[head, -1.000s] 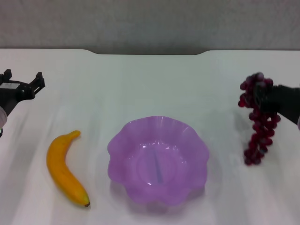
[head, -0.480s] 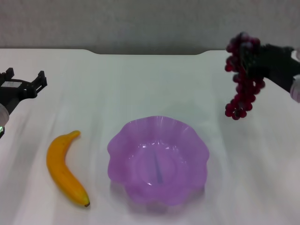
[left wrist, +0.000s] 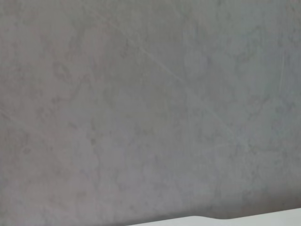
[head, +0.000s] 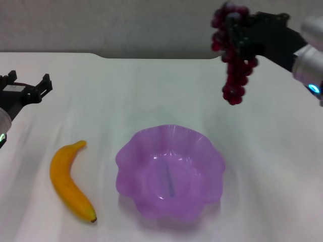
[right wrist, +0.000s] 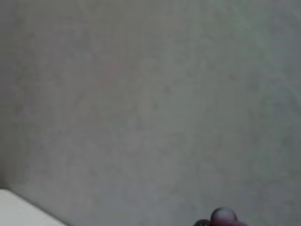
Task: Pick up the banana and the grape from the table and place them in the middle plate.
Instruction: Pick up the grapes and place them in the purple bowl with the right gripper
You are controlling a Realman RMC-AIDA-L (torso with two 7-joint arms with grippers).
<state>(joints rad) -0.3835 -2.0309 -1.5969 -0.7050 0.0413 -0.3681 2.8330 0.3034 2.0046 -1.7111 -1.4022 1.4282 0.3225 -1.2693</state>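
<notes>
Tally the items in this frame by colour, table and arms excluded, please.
Yellow-orange: 1, the banana on the table.
Dark red-purple: 1, the grape bunch, hanging from the right pincer.
Light purple: 1, the middle plate.
Total: 3.

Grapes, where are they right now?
In the head view the grapes hang in the air from the right gripper, on the right side, above the table and just beyond the far right rim of the plate.
</notes>
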